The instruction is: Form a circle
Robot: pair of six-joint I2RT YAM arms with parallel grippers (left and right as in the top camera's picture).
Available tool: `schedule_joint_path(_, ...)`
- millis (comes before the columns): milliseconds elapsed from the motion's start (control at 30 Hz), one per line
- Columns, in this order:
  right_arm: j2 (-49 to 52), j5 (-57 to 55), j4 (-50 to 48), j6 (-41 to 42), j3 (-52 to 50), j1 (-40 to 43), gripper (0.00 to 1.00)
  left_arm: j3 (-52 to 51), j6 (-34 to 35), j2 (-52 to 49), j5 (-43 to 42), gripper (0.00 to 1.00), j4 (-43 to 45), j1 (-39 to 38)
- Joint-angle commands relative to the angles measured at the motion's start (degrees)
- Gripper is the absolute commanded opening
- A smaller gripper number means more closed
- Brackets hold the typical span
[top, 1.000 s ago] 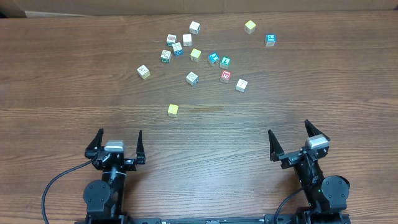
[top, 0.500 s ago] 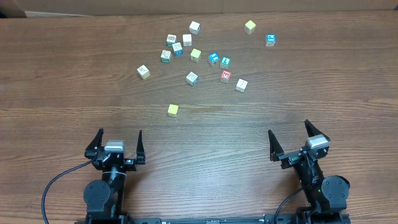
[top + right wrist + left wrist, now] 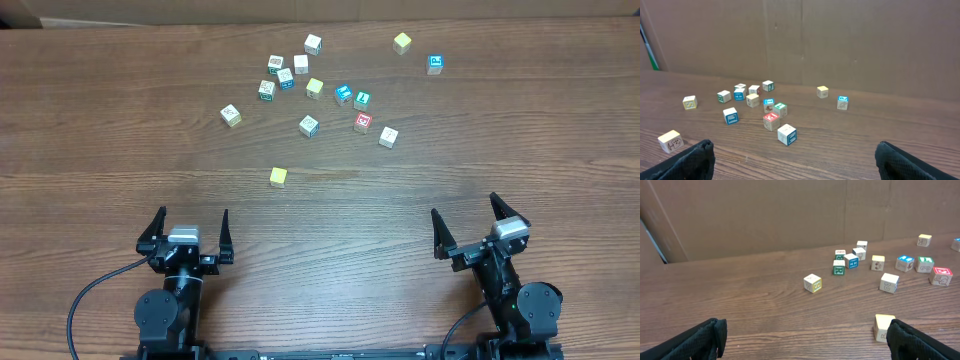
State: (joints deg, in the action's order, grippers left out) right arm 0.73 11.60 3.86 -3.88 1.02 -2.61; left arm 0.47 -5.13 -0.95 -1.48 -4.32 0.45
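1. A brown wooden counter [image 3: 740,300] fills the view, with a cardboard wall [image 3: 765,215] behind it.
2. The left end effector [image 3: 806,326] is spread wide, its black fingers [image 3: 695,341] at both bottom corners.
3. Small cubes lie scattered to the right: a tight cluster [image 3: 850,259] far back, a red cube [image 3: 941,275] near the right edge.
4. A cream cube [image 3: 884,328] sits just beside the right finger.

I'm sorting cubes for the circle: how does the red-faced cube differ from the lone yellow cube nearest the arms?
The red-faced cube shows a red printed top; the yellow cube shows a plain yellow one. The red-faced cube sits close among other cubes; the yellow cube stands alone, well clear of them. Both are small cubes flat on the table, untouched.
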Motion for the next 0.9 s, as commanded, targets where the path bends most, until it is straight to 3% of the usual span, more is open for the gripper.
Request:
schedule_joint_path(0, -0.57, -0.13, -0.28, -0.28, -0.57, 0.07, 1.0, -0.2, -1.53, 0.74, 0.17, 1.0, -0.07, -0.2)
schedule_joint_path(500, -0.57, -0.13, -0.28, -0.28, -0.57, 0.07, 1.0, -0.2, -1.51, 0.74, 0.0, 1.0, 0.48, -0.2)
schedule_joint_path(867, -0.57, -0.13, -0.28, -0.28, -0.57, 0.07, 1.0, 1.49, -0.66, 0.74, -0.09, 1.0, 9.29, -0.11)
